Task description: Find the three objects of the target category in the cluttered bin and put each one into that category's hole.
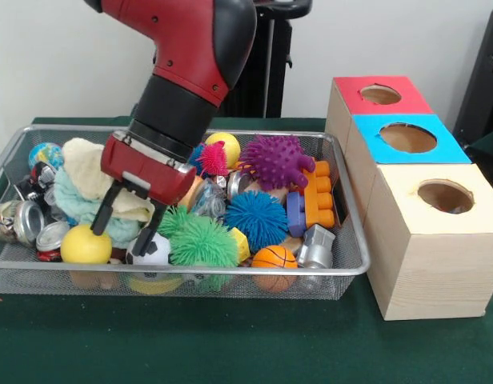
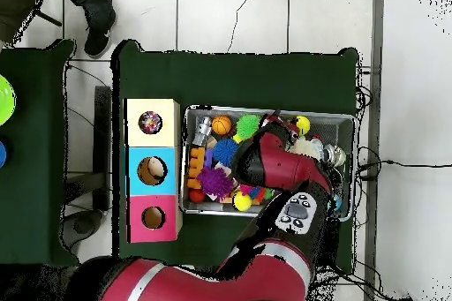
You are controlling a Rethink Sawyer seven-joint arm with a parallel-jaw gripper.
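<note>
I am reaching my end effector into the bin, fingers spread apart, over a yellow ball and a soccer ball. The yellow-panelled box's hole is sitting at three o'clock from the bin

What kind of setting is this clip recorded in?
Likely a robotics lab set up for sorting trials: a green-covered table on a tiled floor, a wire bin of mixed toys, and three wooden boxes with colour-coded holes.

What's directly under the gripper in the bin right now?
The gripper hangs over a soccer ball and the edge of a yellow ball, beside pale yellow and light blue cloths piled at one end of the bin. Anything beneath the cloths is covered.
</note>
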